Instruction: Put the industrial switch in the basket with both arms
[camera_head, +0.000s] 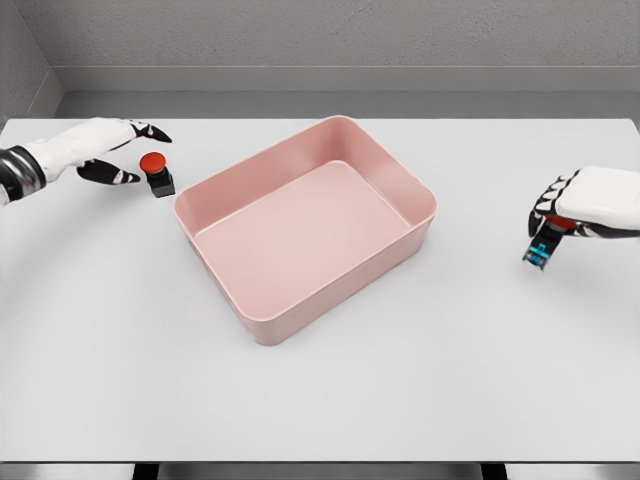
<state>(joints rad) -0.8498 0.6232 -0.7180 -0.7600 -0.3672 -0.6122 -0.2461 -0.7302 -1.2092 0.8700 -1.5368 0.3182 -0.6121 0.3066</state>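
The right hand (590, 205) hides most of a switch (541, 249); both arms are cut off.

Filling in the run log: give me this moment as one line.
left hand: open beside red-button switch | right hand: shut on second switch | pink basket: holds nothing

The place reads as a bare simulated test cell, not a lived-in room: a plain white table (320, 400) runs across the view, and beyond the fingers (150, 131) of the left hand rise blank grey walls (350, 35), with a grey floor strip at their foot.
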